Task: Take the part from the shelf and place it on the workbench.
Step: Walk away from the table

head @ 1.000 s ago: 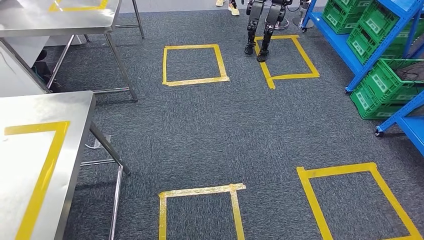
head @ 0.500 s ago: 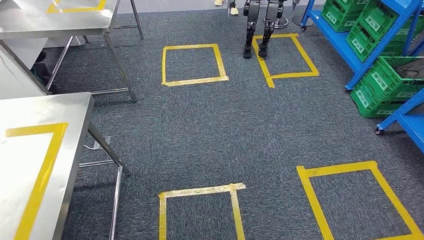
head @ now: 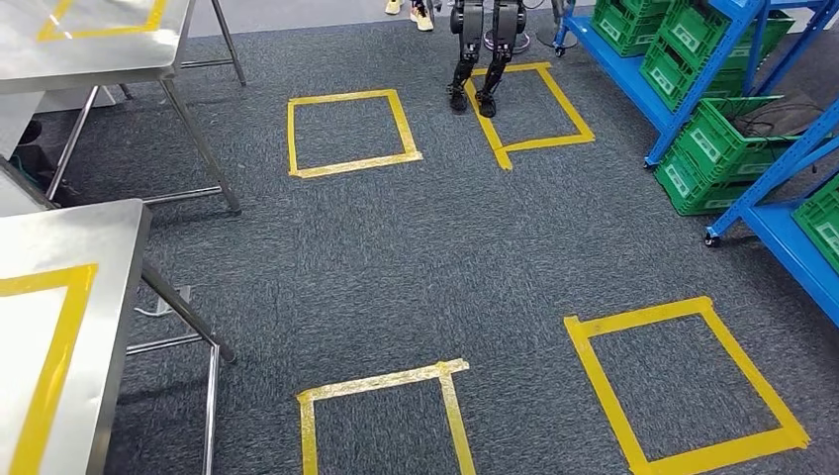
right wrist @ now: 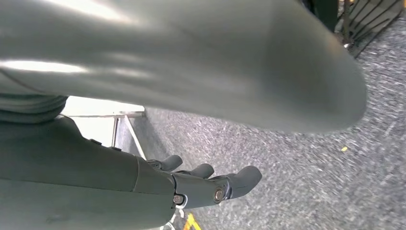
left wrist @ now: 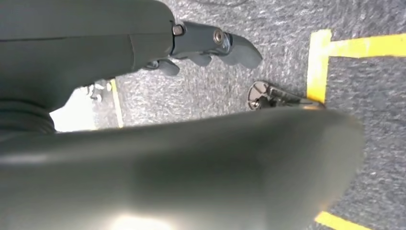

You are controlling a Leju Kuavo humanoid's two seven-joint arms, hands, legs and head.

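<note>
Carpet [head: 465, 247] underfoot, grey and flecked, being looked down on from the head view. Facing a blue shelf [head: 618, 64] along the far right, well apart across the floor. Passing a steel bench [head: 109, 297] at the near left, with a second steel bench [head: 119, 49] at the far left, both carrying yellow tape. Seeing green crates [head: 712, 148] sitting on the shelf's tiers; cannot tell which of them is holding the part. Noting yellow tape squares [head: 638, 313] lying on the carpet, two near and two far. Spotting another robot's legs [head: 482, 54] standing on the far right square. Hanging the left hand [left wrist: 210, 44] over the carpet, fingers loosely apart and gripping nothing. Hanging the right hand [right wrist: 210, 186] likewise, fingers apart, carrying nothing.
</note>
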